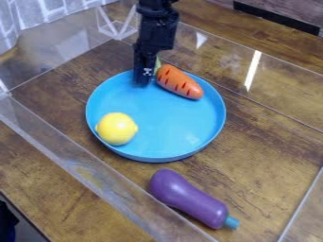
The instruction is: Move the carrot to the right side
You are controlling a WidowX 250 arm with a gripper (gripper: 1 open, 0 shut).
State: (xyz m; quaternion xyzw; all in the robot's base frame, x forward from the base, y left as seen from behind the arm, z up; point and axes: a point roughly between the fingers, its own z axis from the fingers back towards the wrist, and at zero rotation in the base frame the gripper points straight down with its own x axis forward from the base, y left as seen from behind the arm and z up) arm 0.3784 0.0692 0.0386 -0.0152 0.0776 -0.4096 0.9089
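The orange carrot [180,84] lies at the back of the blue plate [158,152], its thick end up against my gripper [147,75]. The gripper points straight down over the plate's back edge and is beside the carrot's left end. The black fingers hide part of the leafy top there. The carrot's tapered tip points right, toward the plate's rim. It rests on the plate.
A yellow lemon [116,128] sits on the plate's front left. A purple eggplant [190,197] lies on the wooden table in front of the plate. Clear plastic walls [51,142] run along the left and front.
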